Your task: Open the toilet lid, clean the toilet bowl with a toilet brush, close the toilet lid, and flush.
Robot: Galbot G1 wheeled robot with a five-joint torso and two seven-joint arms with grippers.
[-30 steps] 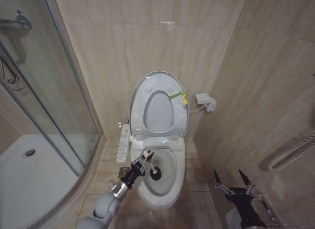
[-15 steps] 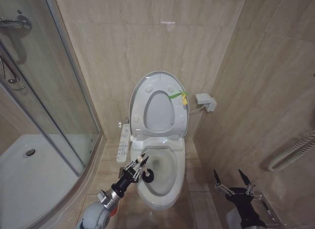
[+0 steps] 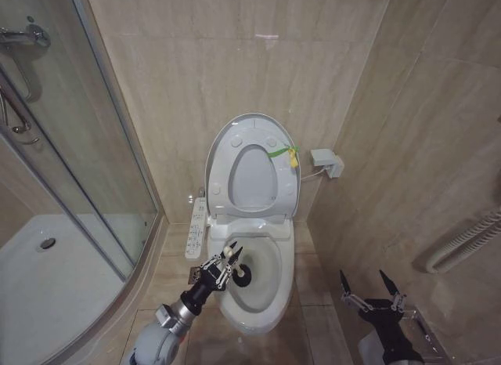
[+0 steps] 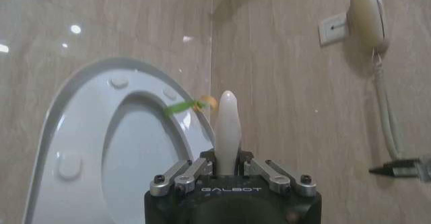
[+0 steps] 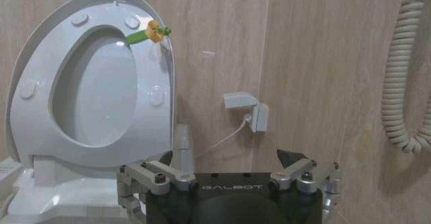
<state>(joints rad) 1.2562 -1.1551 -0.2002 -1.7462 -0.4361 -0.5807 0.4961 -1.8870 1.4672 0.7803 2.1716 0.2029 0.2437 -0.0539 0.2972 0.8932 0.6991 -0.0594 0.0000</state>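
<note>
Left gripper (image 3: 229, 261) above toilet bowl (image 3: 266, 316); toilet lid (image 3: 223, 149) raised against rear wall.

The left gripper's jaws are clamped on the white handle of the toilet brush (image 3: 243, 276), whose dark head sits inside the bowl by its left rim. A control panel (image 3: 196, 227) lies just beside the bowl, with the glass shower door (image 3: 102, 185) beyond. The right gripper (image 3: 368, 290) hangs spread and empty over open floor by the right wall, near a coiled hose (image 3: 462, 243).

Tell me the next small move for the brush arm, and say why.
Probably lifting the brush out of the bowl. The left gripper is shut on the toilet brush, whose dark head sits inside the toilet bowl, and the toilet lid stands upright, so scrubbing looks finished.
</note>
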